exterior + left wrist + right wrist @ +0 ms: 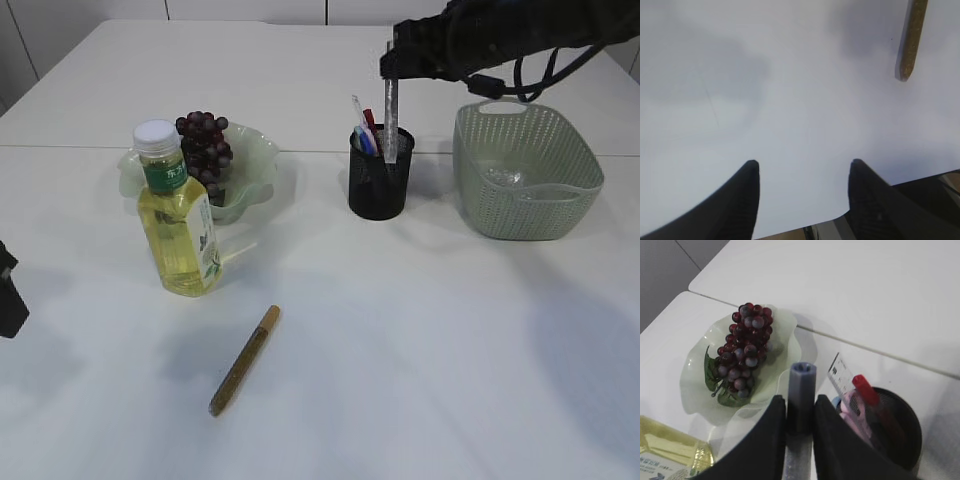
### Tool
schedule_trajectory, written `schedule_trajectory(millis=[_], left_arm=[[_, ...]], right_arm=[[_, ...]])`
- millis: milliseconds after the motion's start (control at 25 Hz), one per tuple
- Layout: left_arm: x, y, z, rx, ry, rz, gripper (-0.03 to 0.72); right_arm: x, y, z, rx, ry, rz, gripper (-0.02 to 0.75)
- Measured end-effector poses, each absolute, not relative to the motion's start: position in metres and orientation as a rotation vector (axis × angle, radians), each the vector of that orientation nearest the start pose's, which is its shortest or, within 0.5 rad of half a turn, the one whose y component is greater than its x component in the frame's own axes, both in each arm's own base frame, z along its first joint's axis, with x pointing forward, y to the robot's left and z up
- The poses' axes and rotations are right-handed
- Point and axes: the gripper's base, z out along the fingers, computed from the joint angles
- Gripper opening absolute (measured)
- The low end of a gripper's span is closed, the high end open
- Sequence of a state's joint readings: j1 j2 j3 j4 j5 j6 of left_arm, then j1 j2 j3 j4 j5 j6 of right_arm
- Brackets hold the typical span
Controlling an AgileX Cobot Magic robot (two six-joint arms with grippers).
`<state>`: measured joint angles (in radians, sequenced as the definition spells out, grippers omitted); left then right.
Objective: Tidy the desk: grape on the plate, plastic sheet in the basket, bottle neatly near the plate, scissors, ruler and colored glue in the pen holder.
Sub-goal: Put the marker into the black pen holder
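My right gripper (800, 412) was clamped on a silver glue tube (391, 115), held upright with its lower end still outside the black pen holder (380, 185), beside the ruler (840, 375) and red-capped pen (867, 392). My left gripper (805, 172) hung spread apart, holding nothing, over bare table (420, 330) near the gold glue stick (244, 360). Grapes (205, 145) lay on the plate (255, 160), bottle (178, 215) upright just near-left of it. Basket (525, 175) sat right of the holder.

White desk (420, 350); white cabinet doors (245, 9) behind.
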<state>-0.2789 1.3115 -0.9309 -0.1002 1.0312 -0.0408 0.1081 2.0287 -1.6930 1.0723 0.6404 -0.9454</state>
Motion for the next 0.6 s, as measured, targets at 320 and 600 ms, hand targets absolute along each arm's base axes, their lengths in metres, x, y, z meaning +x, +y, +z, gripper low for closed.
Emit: schedule_trajectory(millis=[320,600], left_arm=[[0.222,-0.072,0.266,0.286,2.893,-0.19,0.415],[0.223,-0.072,0.267,0.285,2.889,-0.191,0.415]], right_arm=[[0.474,0.093,0.285,-0.436,1.941,0.524,0.141],[0.484,0.09,0.281,-0.428,1.857,0.452,0.141]])
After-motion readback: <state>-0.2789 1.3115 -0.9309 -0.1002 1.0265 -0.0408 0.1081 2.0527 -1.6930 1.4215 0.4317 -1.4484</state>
